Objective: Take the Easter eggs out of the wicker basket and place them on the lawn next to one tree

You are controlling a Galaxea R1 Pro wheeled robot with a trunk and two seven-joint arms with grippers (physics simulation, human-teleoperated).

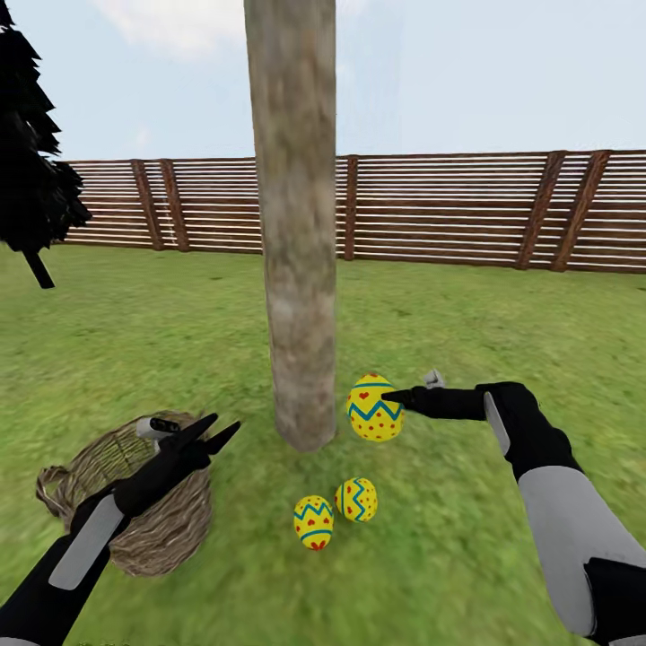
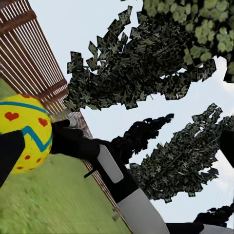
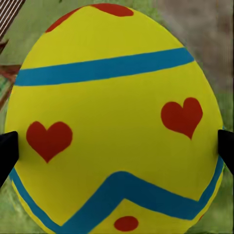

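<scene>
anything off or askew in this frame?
Nothing: the wicker basket stands upright on the lawn. Two eggs rest by the tree; the right gripper holds the third egg.

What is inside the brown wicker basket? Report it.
The round brown woven wicker basket shows no egg in the part of its hollow that is visible; the left gripper and its arm cover much of the opening.

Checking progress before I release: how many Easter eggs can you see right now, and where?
3. One egg is held in the right gripper beside the tree trunk. Two eggs lie close together on the lawn near the trunk's base.
</scene>
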